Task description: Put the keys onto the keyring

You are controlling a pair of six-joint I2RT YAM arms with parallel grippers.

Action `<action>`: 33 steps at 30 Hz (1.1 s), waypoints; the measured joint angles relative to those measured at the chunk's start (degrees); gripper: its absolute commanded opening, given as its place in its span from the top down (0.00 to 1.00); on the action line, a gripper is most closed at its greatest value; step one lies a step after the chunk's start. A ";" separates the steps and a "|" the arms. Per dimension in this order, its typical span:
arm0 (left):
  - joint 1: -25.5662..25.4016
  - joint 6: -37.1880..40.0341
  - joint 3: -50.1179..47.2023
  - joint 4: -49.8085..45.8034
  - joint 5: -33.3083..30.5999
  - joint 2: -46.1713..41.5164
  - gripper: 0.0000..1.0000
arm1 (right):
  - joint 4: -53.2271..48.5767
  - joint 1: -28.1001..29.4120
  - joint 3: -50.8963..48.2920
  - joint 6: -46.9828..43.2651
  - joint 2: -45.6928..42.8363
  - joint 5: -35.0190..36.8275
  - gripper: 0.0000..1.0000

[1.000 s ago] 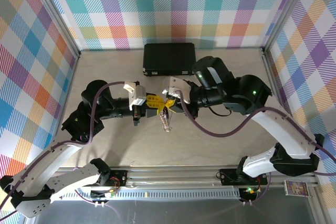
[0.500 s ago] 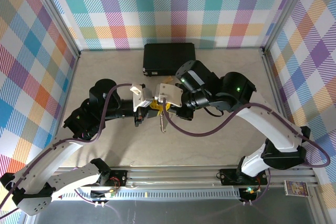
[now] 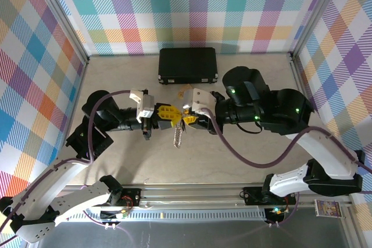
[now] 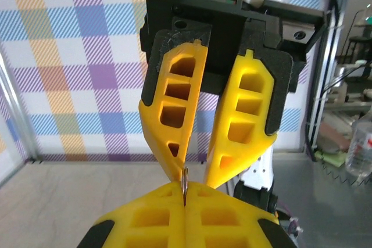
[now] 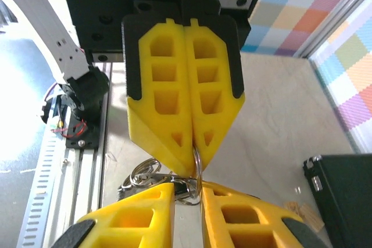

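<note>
Over the middle of the table my two grippers meet tip to tip. My left gripper (image 3: 174,116) (image 4: 185,193) is shut on a thin silver ring of the keyring (image 4: 185,179) (image 5: 198,164), seen edge-on in the left wrist view. A silver toothed part of the keyring (image 3: 179,136) hangs below the fingertips. My right gripper (image 3: 188,119) (image 5: 188,186) is open, and the ring passes between its fingers close to the right one. More small rings (image 5: 145,173) and a dark piece bunch by its left finger; I cannot tell if that piece is the key.
A black rectangular case (image 3: 188,65) (image 5: 343,193) lies at the back of the table. A small tan piece (image 3: 185,90) (image 5: 302,213) rests in front of it. Plaid walls and metal rails enclose the table on three sides.
Both arms have re-posed: the right arm swung left, then drew back right. The meeting point of the grippers and the hanging keyring shifted slightly left.
</note>
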 measured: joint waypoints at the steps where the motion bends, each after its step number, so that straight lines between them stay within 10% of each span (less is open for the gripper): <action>1: 0.00 -1.18 -0.50 1.68 0.59 0.00 1.00 | 0.52 0.00 -0.24 0.15 -0.37 -0.39 0.82; 33: -0.11 -15.21 -5.07 20.48 2.08 -0.07 1.00 | 15.58 -0.07 -17.73 8.07 -14.53 -3.17 0.65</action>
